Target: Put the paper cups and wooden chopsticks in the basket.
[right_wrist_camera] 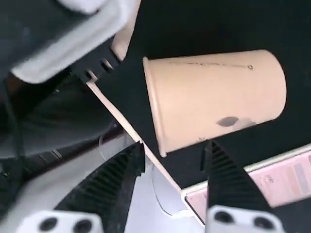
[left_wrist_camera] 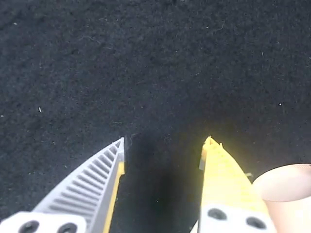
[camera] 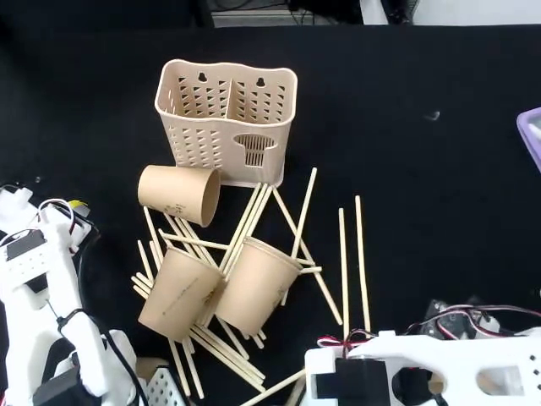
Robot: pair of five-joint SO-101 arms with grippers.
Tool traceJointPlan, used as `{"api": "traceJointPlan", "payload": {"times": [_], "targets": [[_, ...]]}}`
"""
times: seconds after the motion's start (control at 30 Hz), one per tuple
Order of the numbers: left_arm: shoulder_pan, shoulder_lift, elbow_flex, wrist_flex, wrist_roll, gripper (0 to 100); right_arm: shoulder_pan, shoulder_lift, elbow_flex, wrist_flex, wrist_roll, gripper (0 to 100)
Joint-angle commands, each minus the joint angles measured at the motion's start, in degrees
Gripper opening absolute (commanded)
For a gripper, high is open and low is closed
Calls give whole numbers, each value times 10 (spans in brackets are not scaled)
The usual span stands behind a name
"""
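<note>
The beige slotted basket [camera: 226, 118] stands upright at the back of the black cloth. Three paper cups lie on their sides in front of it: one [camera: 179, 194] by the basket's foot, two [camera: 179, 293] [camera: 256, 284] lower down on a heap of wooden chopsticks [camera: 243, 224]. Two more chopsticks [camera: 353, 258] lie to the right. My left gripper [left_wrist_camera: 165, 141] is open over bare cloth, a cup's rim [left_wrist_camera: 286, 187] beside its yellow finger. My right gripper [right_wrist_camera: 175, 144] is open, close to another tipped cup [right_wrist_camera: 214, 97] with a chopstick [right_wrist_camera: 121, 121] at its mouth.
The left arm [camera: 51, 321] stands at the front left corner and the right arm [camera: 439, 372] lies along the front edge. A purple container [camera: 531, 135] pokes in at the right edge. A pink flat object [right_wrist_camera: 272, 179] lies by the right gripper.
</note>
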Motion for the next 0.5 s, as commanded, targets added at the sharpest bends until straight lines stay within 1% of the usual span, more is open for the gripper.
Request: {"api": "traceJointPlan", "payload": {"times": [0.0, 0.1, 0.2, 0.27, 0.4, 0.47], "targets": [[0, -9, -24, -9, 5, 255, 9, -14, 55, -127, 17, 194], [0, -9, -24, -9, 6, 255, 9, -14, 138, -251, 17, 194], [0, -9, -24, -9, 6, 255, 12, -14, 199, -310, 16, 194], [0, -9, -24, -9, 6, 255, 12, -14, 212, -308, 14, 191], [0, -9, -24, -9, 7, 255, 7, -15, 213, -263, 13, 191], [0, -9, -24, -9, 7, 255, -14, -15, 213, -245, 12, 191]]}}
